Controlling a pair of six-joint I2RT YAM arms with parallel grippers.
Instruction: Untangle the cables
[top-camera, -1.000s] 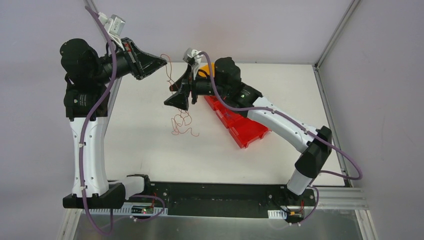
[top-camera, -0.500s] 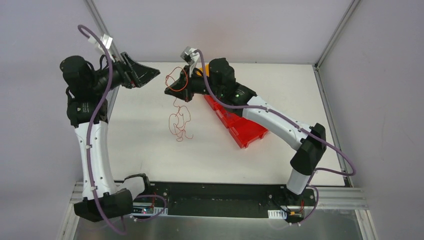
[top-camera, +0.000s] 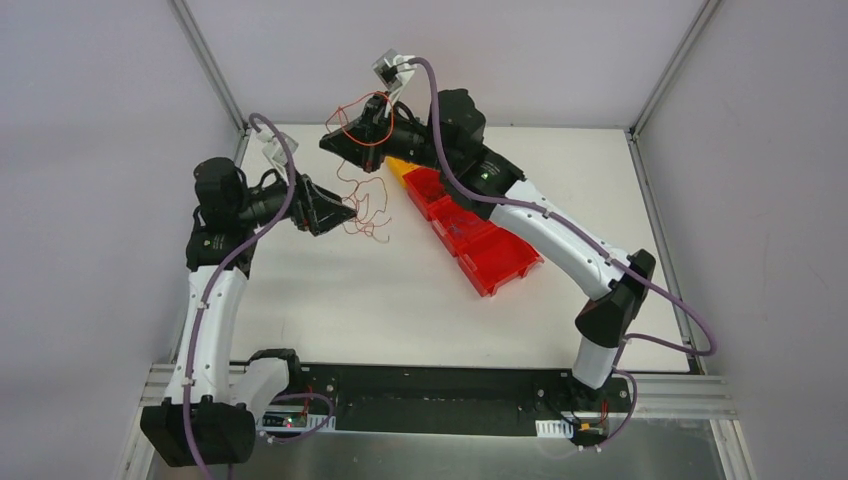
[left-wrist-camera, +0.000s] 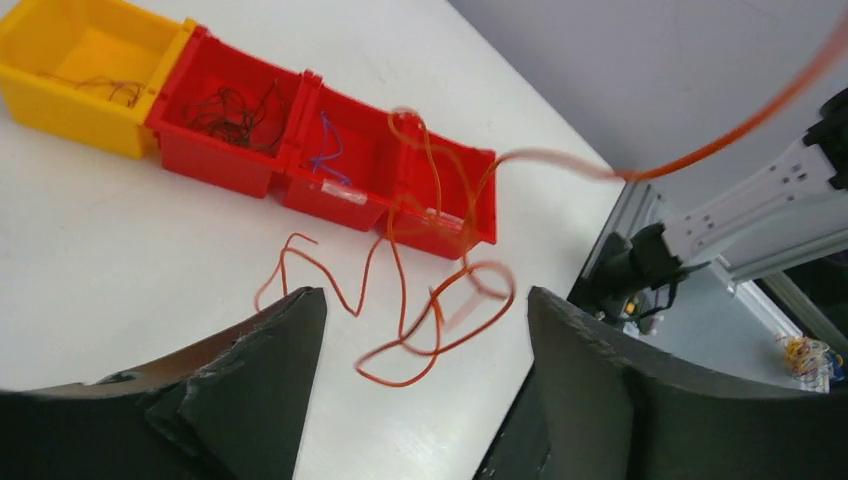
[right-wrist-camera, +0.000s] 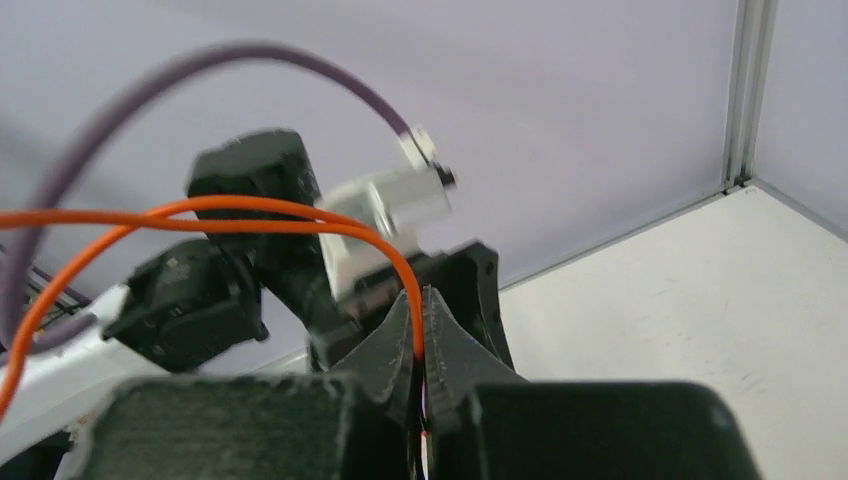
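Observation:
One thin orange cable (top-camera: 372, 215) hangs from my right gripper (top-camera: 332, 143), which is raised over the back of the table. Its upper part loops above the gripper and its curly lower end hangs above the table. In the right wrist view the jaws (right-wrist-camera: 420, 300) are shut on the orange cable (right-wrist-camera: 240, 225). My left gripper (top-camera: 350, 212) is lower, just left of the hanging curls, and open. In its wrist view the cable (left-wrist-camera: 397, 382) curls in the air between and beyond the spread fingers (left-wrist-camera: 425, 300), untouched.
A diagonal row of bins lies right of the cable: a yellow bin (left-wrist-camera: 90, 110), then three red bins (left-wrist-camera: 235, 165). The first red bin holds black wires and the second a blue wire (left-wrist-camera: 330, 140). The table's right edge and frame rail (left-wrist-camera: 620, 215) are near.
The left gripper let go of the cable, opened, and swung down to the hanging curls. The right gripper shut on the cable and lifted it towards the back.

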